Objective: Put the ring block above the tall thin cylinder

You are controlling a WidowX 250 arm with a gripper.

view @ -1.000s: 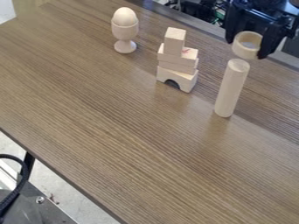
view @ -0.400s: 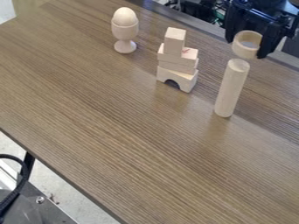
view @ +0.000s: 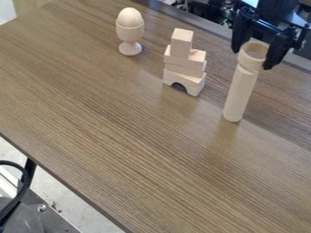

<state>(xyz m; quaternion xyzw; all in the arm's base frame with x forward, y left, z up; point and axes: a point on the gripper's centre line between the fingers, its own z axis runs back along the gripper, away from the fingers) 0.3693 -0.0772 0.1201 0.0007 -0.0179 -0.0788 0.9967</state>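
Camera up above the table (view: 139, 150), slanted down, facing across to the far edge and the gripper (view: 251, 59) at far right. Mid-range: cylinder (view: 240, 93), block stack (view: 191, 83) and egg cup (view: 129, 33) all fit whole; table runs out of view at right. Set skewed, table edges run diagonal, floor (view: 76, 207) at near left.

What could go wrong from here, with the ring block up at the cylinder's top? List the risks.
The ring block appears to sit on the narrow top of the tall cylinder; off-centre, it could slip.
The pincer is right at the ring, so a sideways nudge might topple both.
A fall toward the block stack could knock that over too.
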